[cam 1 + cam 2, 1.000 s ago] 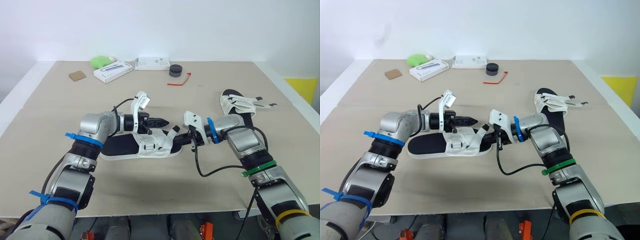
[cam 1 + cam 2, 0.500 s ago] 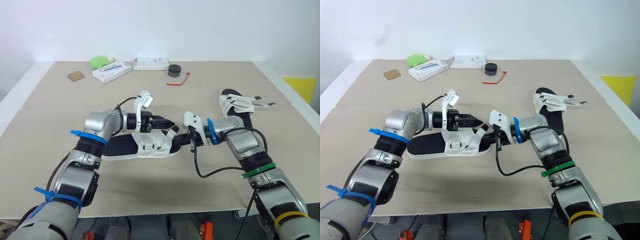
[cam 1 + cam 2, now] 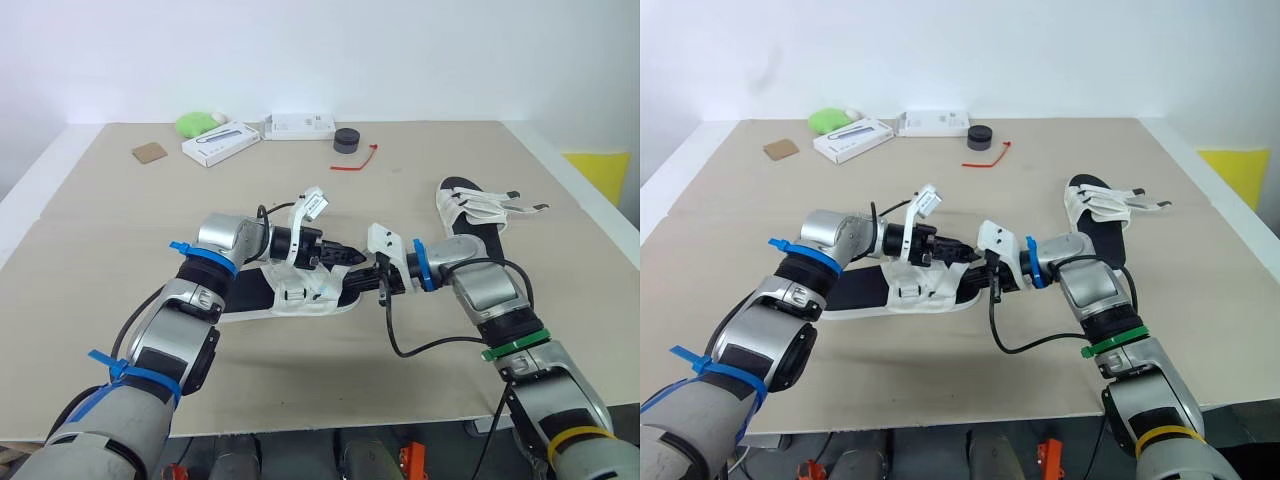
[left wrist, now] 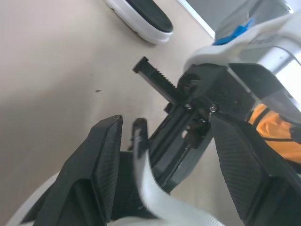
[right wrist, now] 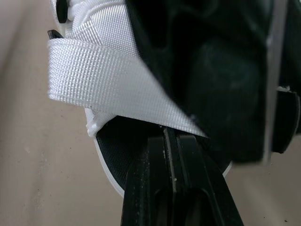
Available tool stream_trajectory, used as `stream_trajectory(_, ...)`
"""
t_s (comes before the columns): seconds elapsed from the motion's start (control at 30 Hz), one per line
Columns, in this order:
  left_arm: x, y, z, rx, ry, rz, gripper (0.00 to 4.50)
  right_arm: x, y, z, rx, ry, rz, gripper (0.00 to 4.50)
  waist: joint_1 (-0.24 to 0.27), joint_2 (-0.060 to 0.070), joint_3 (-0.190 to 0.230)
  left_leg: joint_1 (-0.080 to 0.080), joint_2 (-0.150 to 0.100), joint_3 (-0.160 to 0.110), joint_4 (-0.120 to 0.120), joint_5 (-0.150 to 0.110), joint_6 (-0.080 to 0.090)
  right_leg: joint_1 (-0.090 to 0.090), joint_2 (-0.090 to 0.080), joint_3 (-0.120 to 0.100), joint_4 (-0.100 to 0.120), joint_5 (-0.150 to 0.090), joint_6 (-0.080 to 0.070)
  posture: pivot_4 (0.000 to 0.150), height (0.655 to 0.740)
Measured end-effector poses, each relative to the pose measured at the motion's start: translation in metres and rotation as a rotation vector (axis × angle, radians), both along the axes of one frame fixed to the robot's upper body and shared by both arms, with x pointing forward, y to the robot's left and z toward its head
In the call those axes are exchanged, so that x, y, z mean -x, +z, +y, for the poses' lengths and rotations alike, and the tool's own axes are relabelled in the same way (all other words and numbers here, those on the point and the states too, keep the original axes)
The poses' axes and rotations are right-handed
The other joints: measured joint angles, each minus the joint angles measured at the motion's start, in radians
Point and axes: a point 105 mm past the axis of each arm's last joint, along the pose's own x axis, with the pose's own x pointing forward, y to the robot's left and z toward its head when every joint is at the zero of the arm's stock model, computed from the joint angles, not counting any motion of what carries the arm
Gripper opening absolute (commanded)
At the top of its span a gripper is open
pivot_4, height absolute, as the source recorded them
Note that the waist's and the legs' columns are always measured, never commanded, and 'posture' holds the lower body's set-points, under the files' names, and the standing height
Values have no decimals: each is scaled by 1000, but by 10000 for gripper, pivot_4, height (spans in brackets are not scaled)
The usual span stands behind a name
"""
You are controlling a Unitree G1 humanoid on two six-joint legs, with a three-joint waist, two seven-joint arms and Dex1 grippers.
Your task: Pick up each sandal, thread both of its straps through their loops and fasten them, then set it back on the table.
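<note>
My left tool [image 3: 352, 256] is spread about a strap [image 5: 94, 80] of the near sandal [image 3: 262, 296]; at its 3 o'clock, I see my right tool [image 3: 378, 283] shut at the end of that sandal.

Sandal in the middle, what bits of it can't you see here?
Front loop: eye views, covered where left gripper and right gripper meet over the sandal.
Strap end: right wrist view, behind a dark shape near the camera.
Rest of sandal: left wrist view, cut off by the edge.
</note>
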Motion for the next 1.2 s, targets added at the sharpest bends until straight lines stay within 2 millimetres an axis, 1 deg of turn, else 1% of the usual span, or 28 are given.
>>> stream_trajectory(0.1, 0, -4, 1, -11, 1, 14, 14460, 0, 0, 0, -3, -6, -2, 0, 0, 0, 0, 0, 0, 0, 0, 0, 0, 0, 0, 0, 0, 0, 0, 1500, 7400)
stream_trajectory(0.13, 0, -5, 1, -14, 2, 11, 6968, 1, 0, -1, -4, -8, -2, 0, 0, 0, 0, 0, 0, 0, 0, 0, 0, 0, 0, 0, 0, 0, 0, 1500, 7400)
stream_trajectory(0.17, -1, -5, 1, -15, 3, 8, 2637, 1, 0, -1, -5, -9, -1, 0, 0, 0, 0, 0, 0, 0, 0, 0, 0, 0, 0, 0, 0, 0, 0, 1500, 7400)
stream_trajectory(0.2, -1, -5, 1, -20, 4, 5, 302, 1, 0, -1, -6, -10, 0, 0, 0, 0, 0, 0, 0, 0, 0, 0, 0, 0, 0, 0, 0, 0, 0, 1500, 7400)
stream_trajectory(0.37, -4, -3, 4, -20, 22, -5, 302, 1, 0, 0, -8, -10, 2, 0, 0, 0, 0, 0, 0, 0, 0, 0, 0, 0, 0, 0, 0, 0, 0, 1500, 7400)
stream_trajectory(0.5, -12, 9, 9, 5, 78, -16, 302, 0, 0, 0, -9, -11, 4, 0, 0, 0, 0, 0, 0, 0, 0, 0, 0, -1, 0, 0, 0, 0, 0, 1500, 7400)
stream_trajectory(0.57, -14, 19, 14, 50, 111, 5, 302, 0, 0, 1, -10, -10, 4, 0, -2, 0, 0, 0, 0, 0, -1, 0, 0, -1, 0, 0, 0, 0, 0, 1500, 7400)
stream_trajectory(0.6, -13, 31, 18, 94, 129, 19, 302, 0, 1, 1, -11, -8, 3, 0, -3, 0, 0, -1, 0, 0, -1, 0, 0, -2, 0, 0, 0, 0, 0, 1500, 7400)
stream_trajectory(0.67, -11, 49, 27, 143, 154, 26, 302, 0, 1, 3, -15, -8, 2, 0, -6, 0, 0, -1, 0, 0, -1, 0, 0, -3, 0, 0, 0, 0, 0, 1500, 7400)
stream_trajectory(0.73, -7, 55, 36, 170, 185, 47, 302, -1, 1, 5, -19, -10, -2, 0, -6, 0, 0, -1, 0, 0, -2, 0, 0, -3, 0, 0, 0, 0, 0, 1500, 7400)
stream_trajectory(0.87, -2, 43, 62, 167, 289, 101, 302, -1, 0, 7, -22, -8, -1, 0, -6, 0, 1, -1, 0, 0, -2, 0, 0, -3, 0, 0, 0, 0, 1, 1500, 7400)
stream_trajectory(0.97, 4, 29, 75, 141, 350, 142, 302, -1, 0, 7, -23, -10, 0, 0, -4, 0, 0, -1, 0, 0, -2, 0, 0, -2, 0, 0, 0, 0, 1, 1500, 7400)
stream_trajectory(1.0, 5, 23, 77, 134, 365, 164, 302, -1, 0, 7, -23, -11, 0, 0, -3, 0, 0, -1, 0, 0, -2, 0, 0, -2, 0, 0, 0, 0, 1, 1500, 7400)
stream_trajectory(1.07, 6, 18, 78, 125, 377, 179, 302, -1, 0, 7, -23, -11, 0, 0, -3, 0, 0, -1, 0, 0, -2, 0, 0, -2, 0, 0, 0, 0, 1, 1500, 7400)
stream_trajectory(1.17, 4, 5, 79, 101, 425, 211, 302, -1, 0, 7, -23, -12, 2, 0, -2, 0, 0, -1, 0, 0, -2, 0, 0, -2, 0, 0, 0, 0, 0, 1500, 7400)
stream_trajectory(1.2, 3, -3, 79, 96, 437, 226, 302, -1, 0, 7, -24, -11, 2, 0, -2, 0, 0, 0, 0, 0, -2, 0, 0, -2, 0, 0, 0, -1, 0, 1500, 7400)
